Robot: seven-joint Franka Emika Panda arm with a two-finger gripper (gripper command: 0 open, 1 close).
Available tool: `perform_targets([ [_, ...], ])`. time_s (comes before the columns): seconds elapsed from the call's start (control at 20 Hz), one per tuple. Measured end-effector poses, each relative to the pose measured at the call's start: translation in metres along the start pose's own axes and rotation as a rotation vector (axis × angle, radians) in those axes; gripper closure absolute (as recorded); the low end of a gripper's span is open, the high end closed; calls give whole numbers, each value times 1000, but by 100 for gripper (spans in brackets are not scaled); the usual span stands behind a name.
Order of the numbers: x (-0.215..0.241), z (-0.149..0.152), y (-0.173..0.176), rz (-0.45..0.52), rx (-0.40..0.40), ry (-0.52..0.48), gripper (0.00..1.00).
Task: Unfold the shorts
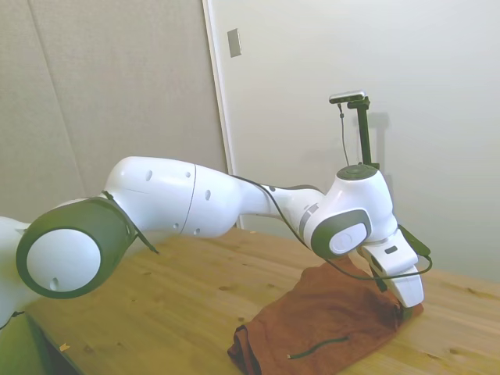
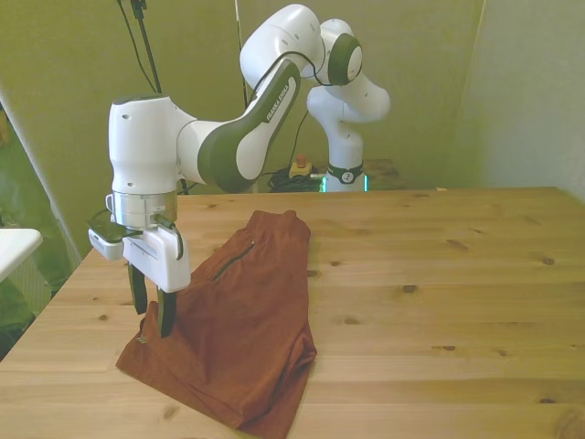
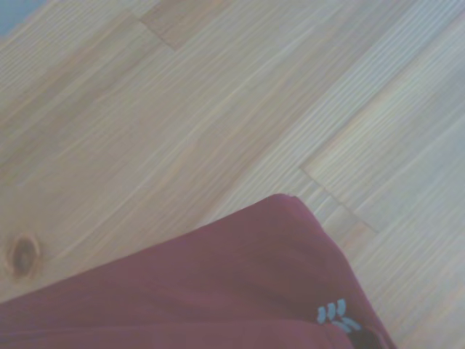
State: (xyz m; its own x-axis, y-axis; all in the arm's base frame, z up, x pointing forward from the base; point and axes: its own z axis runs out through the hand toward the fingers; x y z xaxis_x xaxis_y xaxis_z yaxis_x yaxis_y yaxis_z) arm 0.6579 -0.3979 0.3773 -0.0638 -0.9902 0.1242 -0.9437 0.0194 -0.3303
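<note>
Reaching down over the table (image 2: 439, 274) near the front view's left edge, the arm is pointing its gripper (image 2: 152, 315) down at a slant, at the shorts. Its two fingers are standing wide apart, tips at the near-left corner of the shorts (image 2: 239, 311); they are not pinching cloth. One pair of shorts is lying there, folded, stretching from the gripper toward the far side. A dark zipper (image 2: 234, 262) is running along its far half.
</note>
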Motion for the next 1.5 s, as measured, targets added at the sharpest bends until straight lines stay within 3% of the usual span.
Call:
perform_targets([
  [1.1,-9,15,6,-50,-3,-43,100],
  [1.3,-7,-2,4,-87,27,-51,100],
  [1.5,-19,-48,-3,-144,77,-59,100],
])
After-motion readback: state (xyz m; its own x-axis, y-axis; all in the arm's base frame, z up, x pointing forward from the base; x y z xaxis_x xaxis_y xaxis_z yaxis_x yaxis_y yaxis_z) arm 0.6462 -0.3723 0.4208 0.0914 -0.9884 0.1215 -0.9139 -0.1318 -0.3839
